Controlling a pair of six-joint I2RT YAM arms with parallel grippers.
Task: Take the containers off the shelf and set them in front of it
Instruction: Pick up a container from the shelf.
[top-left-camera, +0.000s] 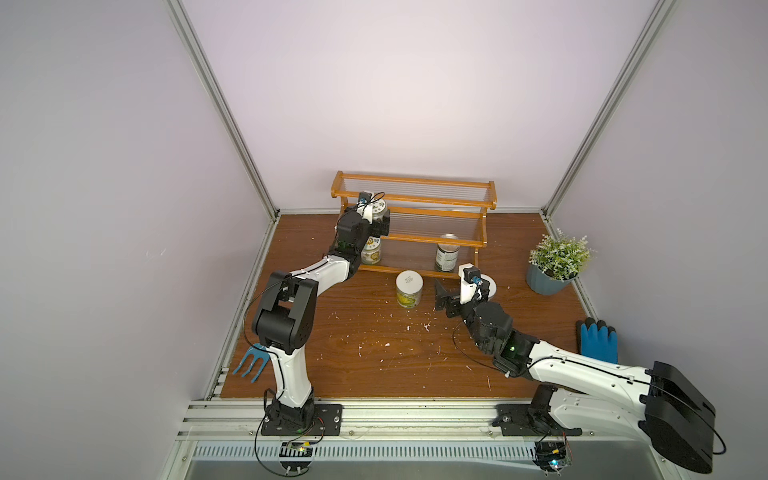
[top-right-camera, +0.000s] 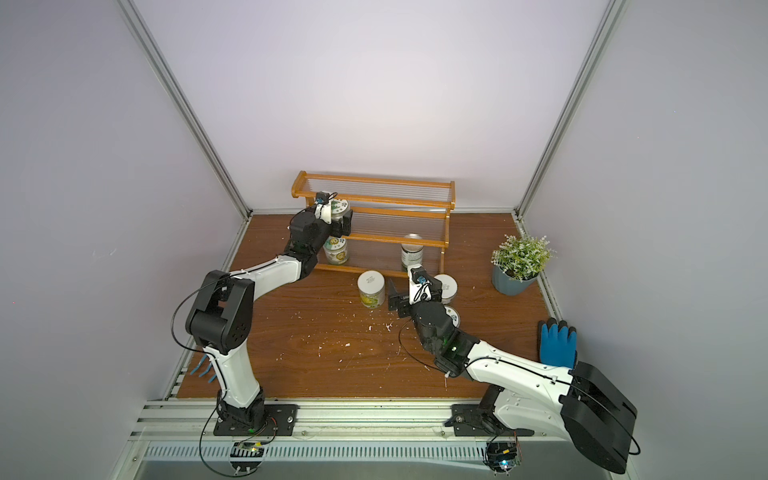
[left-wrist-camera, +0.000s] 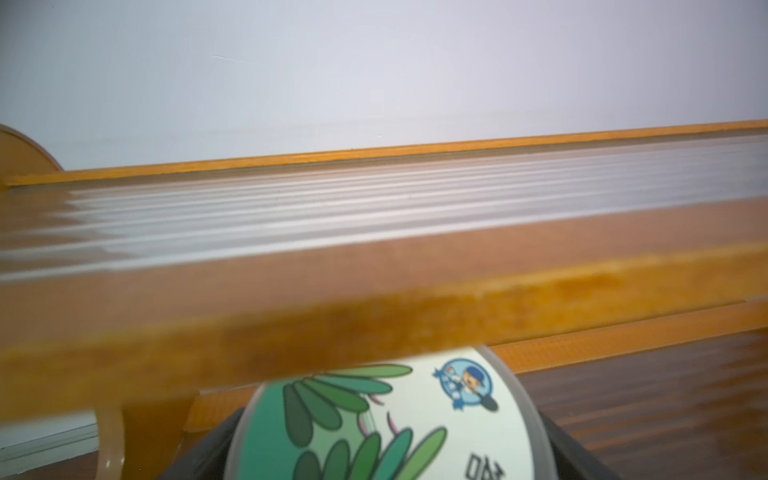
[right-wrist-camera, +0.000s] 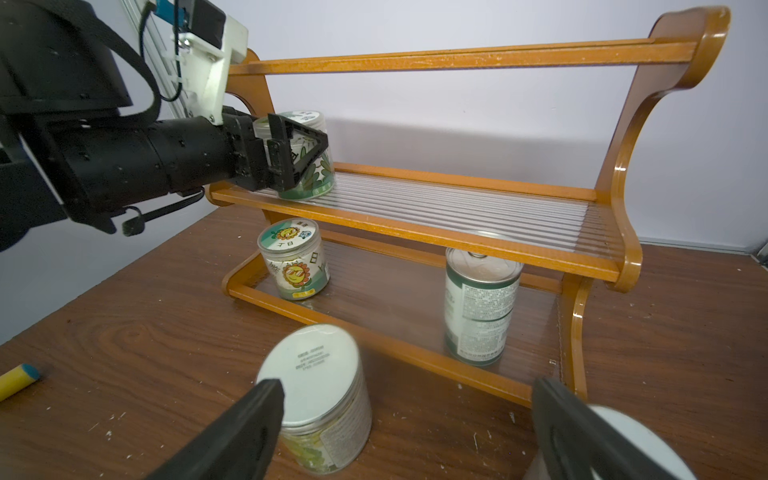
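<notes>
White-lidded jar (top-left-camera: 493, 287) half behind right arm (top-left-camera: 582, 368)

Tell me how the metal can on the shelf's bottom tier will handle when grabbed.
The metal can looks rigid, so it probably won't crush. Taller than wide, a high push may tip it. Its smooth wall could slip.

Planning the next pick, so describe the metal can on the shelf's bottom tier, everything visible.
The metal can is a silver cylinder with what looks like a pull-tab lid and a white-and-green label covered in fine print. It stands upright on the clear bottom tier of the shelf, toward the end nearer the potted plant, its top just under the middle tier's front rail. Only the tier touches it; no jaws are on it.
</notes>
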